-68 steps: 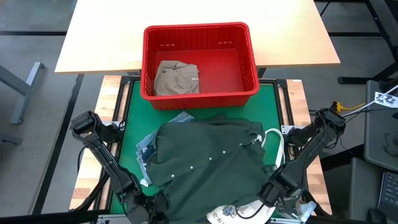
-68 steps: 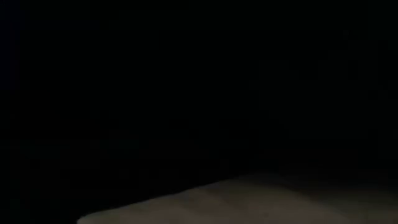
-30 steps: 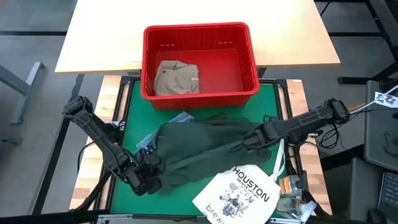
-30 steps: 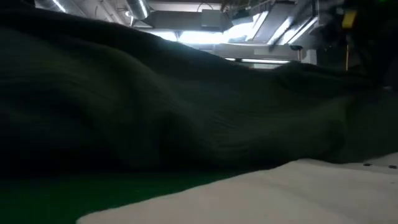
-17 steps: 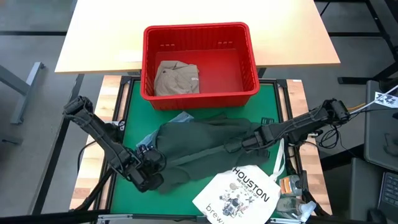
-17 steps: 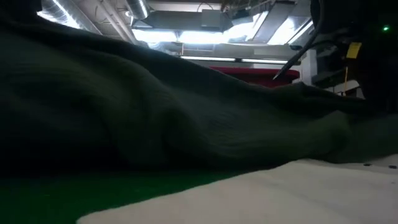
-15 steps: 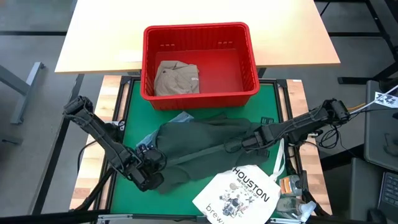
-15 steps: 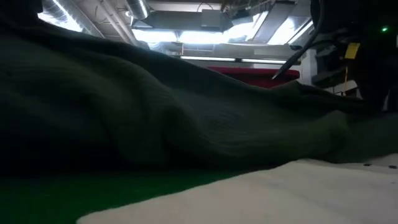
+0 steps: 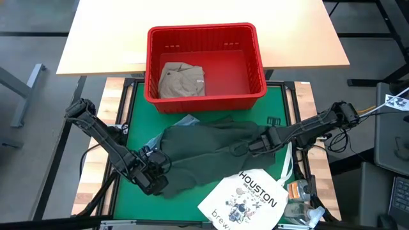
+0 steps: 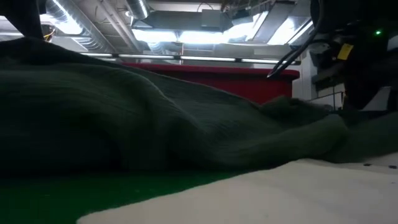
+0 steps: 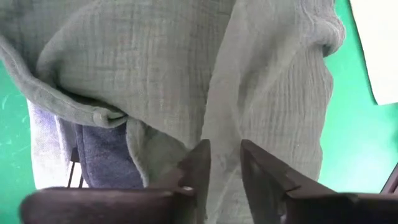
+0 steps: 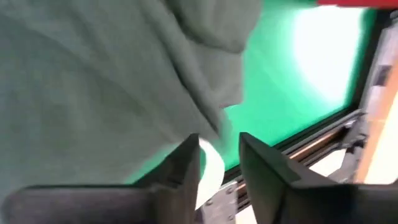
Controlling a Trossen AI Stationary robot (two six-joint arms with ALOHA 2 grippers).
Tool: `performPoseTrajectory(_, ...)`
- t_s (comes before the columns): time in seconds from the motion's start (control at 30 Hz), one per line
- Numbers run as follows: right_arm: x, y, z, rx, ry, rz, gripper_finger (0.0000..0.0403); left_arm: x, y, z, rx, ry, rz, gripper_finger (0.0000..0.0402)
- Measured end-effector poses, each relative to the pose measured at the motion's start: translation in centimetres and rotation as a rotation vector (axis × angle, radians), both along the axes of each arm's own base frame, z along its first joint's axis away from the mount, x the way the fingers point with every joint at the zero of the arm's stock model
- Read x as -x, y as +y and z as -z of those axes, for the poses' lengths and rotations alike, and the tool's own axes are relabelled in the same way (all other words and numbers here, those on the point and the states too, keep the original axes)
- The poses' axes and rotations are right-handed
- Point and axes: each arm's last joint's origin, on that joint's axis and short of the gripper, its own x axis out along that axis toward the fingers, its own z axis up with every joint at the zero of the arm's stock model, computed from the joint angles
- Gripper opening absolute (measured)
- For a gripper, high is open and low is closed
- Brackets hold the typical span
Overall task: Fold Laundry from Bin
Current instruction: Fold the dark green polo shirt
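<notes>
A dark green garment [image 9: 204, 150] lies folded on the green mat [image 9: 281, 108], and a light blue denim piece [image 9: 156, 142] peeks out from under its left side. My left gripper [image 9: 156, 169] stands open over the garment's near left edge [image 11: 155, 62]. My right gripper [image 9: 269, 135] stands open at its right edge [image 12: 93, 74], with mat showing between the fingers. Whether any fingertip touches the cloth, I cannot tell. The red bin [image 9: 204, 30] stands at the mat's far edge with a khaki garment [image 9: 181, 80] lying on its floor.
A white tote bag printed HOUSTON [image 9: 246, 198] lies at the near right, its strap beside my right gripper. Small items [image 9: 300, 191] sit at the near right corner. A wooden table top [image 9: 102, 38] stretches behind the bin.
My right gripper has moved over to the garment's right edge. The green garment has sunk and settled flatter: in the low view its upper outline has dropped and the bin's red wall now shows above it.
</notes>
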Motion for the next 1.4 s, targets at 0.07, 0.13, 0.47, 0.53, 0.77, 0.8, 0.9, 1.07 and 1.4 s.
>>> performPoseTrajectory(0.07,0.0,-0.1,0.0,0.029,-0.008,-0.009,0.0135,0.0,0.0,0.0,-0.001,0.0,0.0,0.0098)
performPoseTrajectory(0.13,0.0,-0.1,0.0,0.036,-0.007,-0.014,0.0152,0.0,0.0,0.0,-0.001,-0.002,-0.001,0.0105)
performPoseTrajectory(0.47,-0.1,0.7,-1.1,-0.192,0.044,0.08,0.0172,-0.9,-1.0,-0.5,0.113,-0.099,0.038,0.0071)
performPoseTrajectory(0.53,-0.3,1.6,-1.3,-0.276,0.026,0.082,0.0172,-1.4,-1.9,-0.8,0.177,-0.164,0.073,0.0061)
performPoseTrajectory(0.77,-1.4,5.6,-0.7,-0.397,-0.188,-0.1,0.0172,-3.4,-5.9,0.8,0.206,-0.345,0.201,0.0036)
performPoseTrajectory(0.8,-1.4,6.2,-0.5,-0.397,-0.22,-0.126,0.0172,-3.6,-6.3,1.4,0.193,-0.34,0.218,0.0034)
performPoseTrajectory(0.9,-1.2,7.3,-0.1,-0.359,-0.295,-0.154,0.0172,-4.4,-7.1,3.7,0.15,-0.299,0.234,0.0026)
performPoseTrajectory(1.07,-0.4,7.9,0.9,-0.314,-0.322,-0.128,0.0172,-5.2,-7.7,7.3,0.099,-0.197,0.236,0.0014)
performPoseTrajectory(1.4,2.6,6.4,6.2,-0.287,-0.216,-0.019,0.0172,-3.3,-7.8,10.2,0.085,0.088,0.21,0.0002)
